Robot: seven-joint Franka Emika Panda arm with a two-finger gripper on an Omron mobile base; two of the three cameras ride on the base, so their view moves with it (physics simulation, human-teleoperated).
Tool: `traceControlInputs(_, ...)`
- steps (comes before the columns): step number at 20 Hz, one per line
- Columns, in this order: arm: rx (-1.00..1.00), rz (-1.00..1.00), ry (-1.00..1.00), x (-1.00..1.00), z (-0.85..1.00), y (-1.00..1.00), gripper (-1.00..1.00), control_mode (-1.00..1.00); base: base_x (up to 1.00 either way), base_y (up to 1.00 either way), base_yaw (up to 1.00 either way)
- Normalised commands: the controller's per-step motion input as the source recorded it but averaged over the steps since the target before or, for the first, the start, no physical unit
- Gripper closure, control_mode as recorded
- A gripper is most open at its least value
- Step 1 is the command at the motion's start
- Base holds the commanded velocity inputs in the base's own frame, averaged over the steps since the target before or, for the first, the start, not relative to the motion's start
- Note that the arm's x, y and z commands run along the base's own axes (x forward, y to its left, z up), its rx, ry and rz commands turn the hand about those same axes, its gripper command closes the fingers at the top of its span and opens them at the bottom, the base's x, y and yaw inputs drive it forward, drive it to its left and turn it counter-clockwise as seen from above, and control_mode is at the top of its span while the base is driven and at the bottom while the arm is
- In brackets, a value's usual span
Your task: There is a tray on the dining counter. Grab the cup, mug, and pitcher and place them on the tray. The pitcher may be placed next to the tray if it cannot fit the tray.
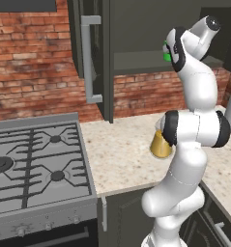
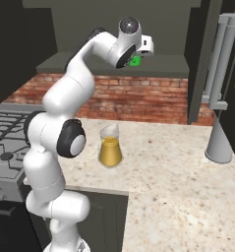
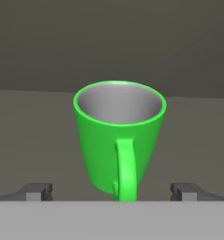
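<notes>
While the arm reaches up into the dark cabinet recess, here's how each view reads.

Left base view: arm rises from the lower right and bends up to the shelf (image 1: 136, 61) above the worktop (image 1: 126, 149). A sliver of the green mug (image 1: 166, 56) peeks out beside the wrist, on that shelf. The pitcher (image 1: 160, 144) stands on the worktop below, half hidden behind the elbow. Stove (image 1: 35, 164) to the left, brick wall (image 1: 25, 62) behind.

Right base view: same reach from the other side. The mug (image 2: 134, 61) shows as a green patch just under the hand, on the shelf ledge. Pitcher (image 2: 110, 145) with amber liquid stands clear on the worktop, well below and apart from the hand. A grey tapered vessel (image 2: 219, 142) stands at the right, not ours.

Hand view: tool (image 3: 112, 191) is wide open and empty, one fingertip low on each side. The mug (image 3: 119, 140) stands upright dead ahead, centred between the fingers, just beyond the tips, handle facing straight at the camera, mouth open upward.

Key relation: the mug's axis is vertical and the approach slants downward, so the jaws straddle the body side to side. My read is that the handle sits on the approach line, between the jaws. Pushing straight in should work if the fingers close on the body either side of the loop.
</notes>
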Motion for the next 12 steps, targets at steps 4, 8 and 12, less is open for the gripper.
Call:
traceControlInputs(4,0.0,0.01,0.0,0.19,-0.06,-0.03,-1.0,-1.0,0.0,0.0,0.0)
traceControlInputs(8,0.0,0.01,0.0,0.21,-0.07,-0.06,-1.0,-1.0,0.0,0.0,0.0)
traceControlInputs(12,0.0,0.02,0.0,0.1,-0.04,-0.07,-1.0,-1.0,0.0,0.0,0.0)
